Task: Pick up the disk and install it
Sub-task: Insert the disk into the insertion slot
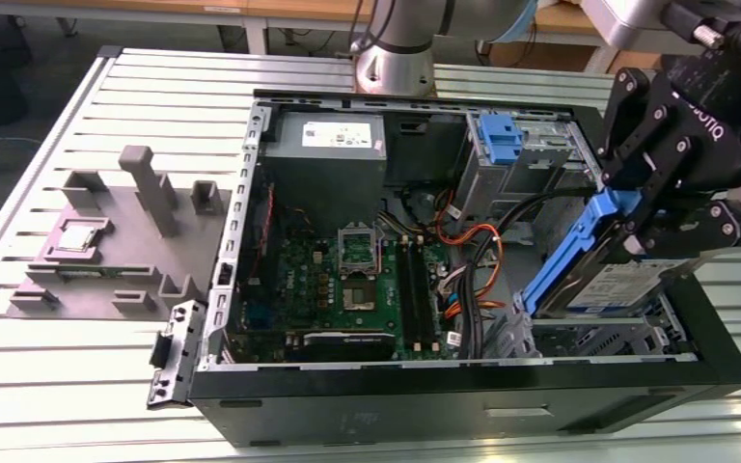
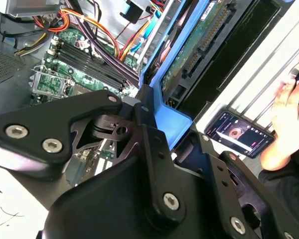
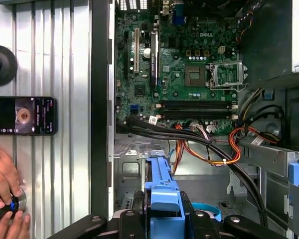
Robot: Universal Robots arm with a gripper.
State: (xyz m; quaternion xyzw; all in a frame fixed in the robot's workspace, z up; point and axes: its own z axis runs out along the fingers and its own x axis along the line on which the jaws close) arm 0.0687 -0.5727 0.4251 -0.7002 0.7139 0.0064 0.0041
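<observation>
my pincer is clamped on the blue bracket rail of the disk, held tilted above a corner of the open computer case at the exterior view's right; it looks rigid, weighty, shock-sensitive, so the rail edges seem the safest hold.

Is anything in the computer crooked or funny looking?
Yes. The disk is tipped steeply up on its edge instead of lying flat in a slot. The gripper holds it at the corner of the computer case on the exterior view's right. Nothing looks broken or spilled.
</observation>
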